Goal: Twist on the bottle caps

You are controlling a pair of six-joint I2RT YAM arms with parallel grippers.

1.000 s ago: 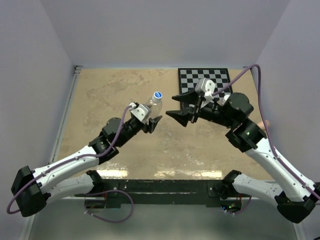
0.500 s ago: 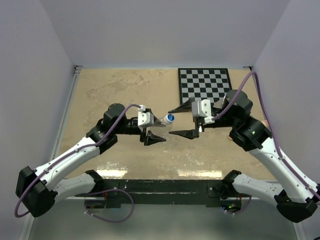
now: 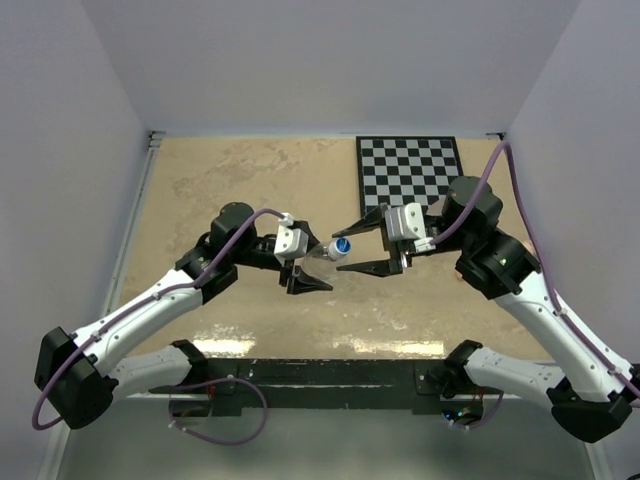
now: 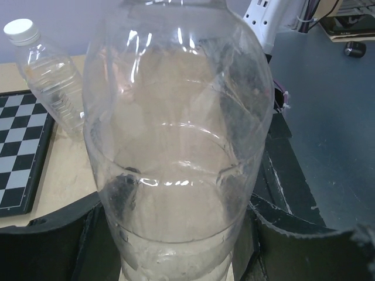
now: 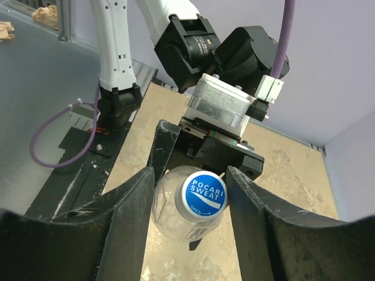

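The right pincer [image 5: 190,175] has closed in and is now drawing shut, its fingers on either side of the blue cap [image 5: 202,196] without visibly pressing it. Just beyond the cap, the short bottle [image 5: 167,213] has been tilted, its body clenched in the left pincer [image 3: 306,262]. The cap already sits on the neck, so probably only a pinch and a twist remain.

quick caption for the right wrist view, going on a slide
The open right gripper straddles the blue Pocari Sweat cap on a clear bottle held out by the left gripper.
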